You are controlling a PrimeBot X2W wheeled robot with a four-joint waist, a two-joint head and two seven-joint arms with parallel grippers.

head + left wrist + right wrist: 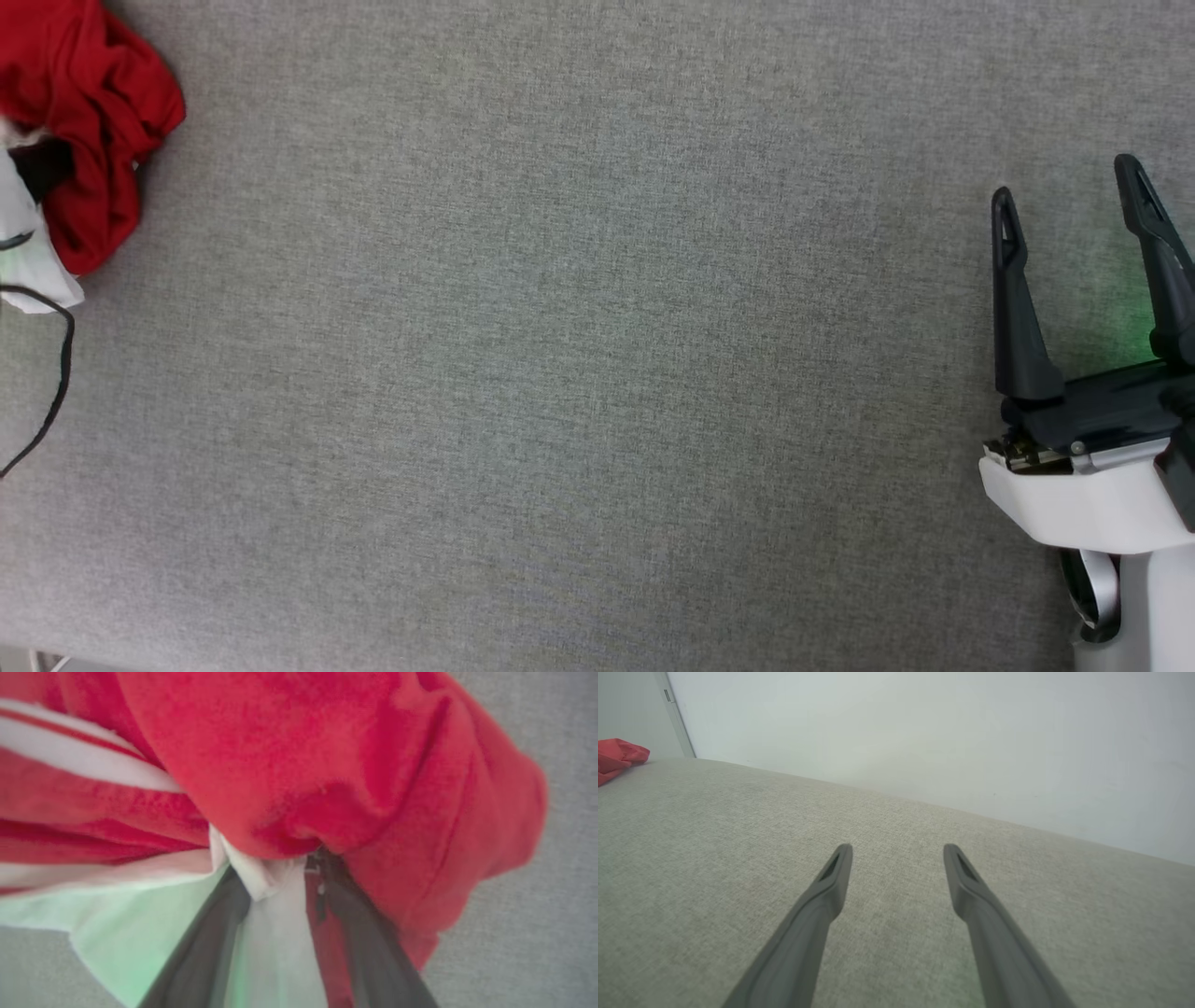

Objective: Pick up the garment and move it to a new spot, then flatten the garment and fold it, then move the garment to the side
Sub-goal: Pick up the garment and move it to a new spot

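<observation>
Surface: we face a wide grey fabric surface (597, 373); the right wrist view adds a pale wall (924, 728) behind it.
Garment: the garment (93, 112) lies bunched at the upper left of the head view, so we judge the pick-up is the step in hand.
Right gripper: the right gripper (1066, 182) hovers at the right edge, fingers wide, holding nothing, well apart from the cloth.
Left gripper: the left gripper (278, 865), in its own wrist view, stands wide with white cloth between the fingers, tips under red folds, placed to pinch.
Cable: a black cable (63, 373) trails down the left edge.
</observation>
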